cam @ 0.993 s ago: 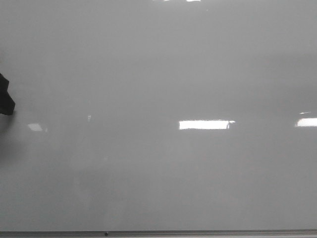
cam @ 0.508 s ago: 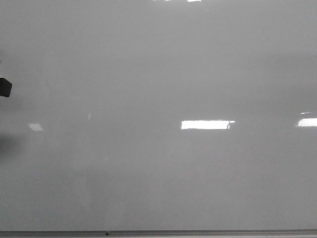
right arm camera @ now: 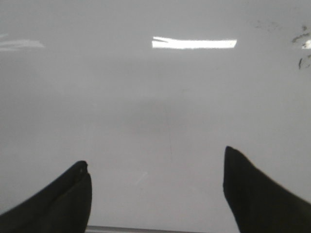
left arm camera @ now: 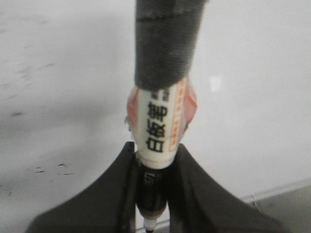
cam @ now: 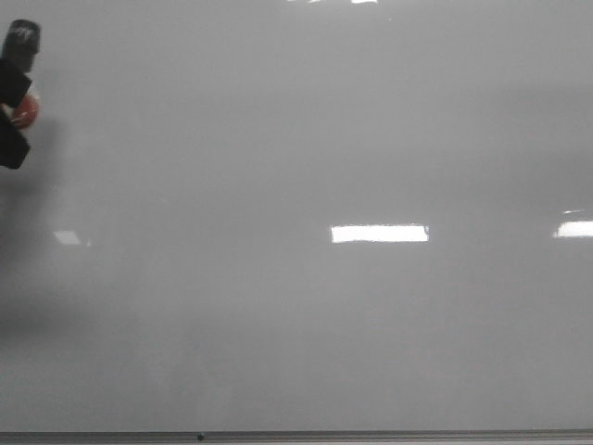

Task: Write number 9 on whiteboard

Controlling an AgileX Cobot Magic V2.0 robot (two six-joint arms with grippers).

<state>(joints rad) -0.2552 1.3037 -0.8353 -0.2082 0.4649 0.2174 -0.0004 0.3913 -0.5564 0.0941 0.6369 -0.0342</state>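
Observation:
The whiteboard (cam: 306, 167) fills the front view, glossy pale grey and blank; no number 9 shows on it. My left gripper (cam: 11, 120) shows at the far left edge, shut on a whiteboard marker (cam: 20, 46) with a dark wrapped end and a white label on a round red part. In the left wrist view the black fingers (left arm camera: 116, 194) clamp the marker (left arm camera: 163, 121) over the board (left arm camera: 58, 73), its tip down between them. My right gripper (right arm camera: 155, 187) is open and empty over the board (right arm camera: 160, 107); it is out of the front view.
A thin metal edge strip (cam: 371, 434) runs along the board's near edge. Bright rectangular light reflections (cam: 380, 234) lie on the board. Faint dark smudges (left arm camera: 48, 170) mark the surface by the left gripper, and others (right arm camera: 299, 36) show in the right wrist view.
My left gripper has moved up the far left edge of the front view, away from me, and the marker's dark end and round red part now show. The board stays blank.

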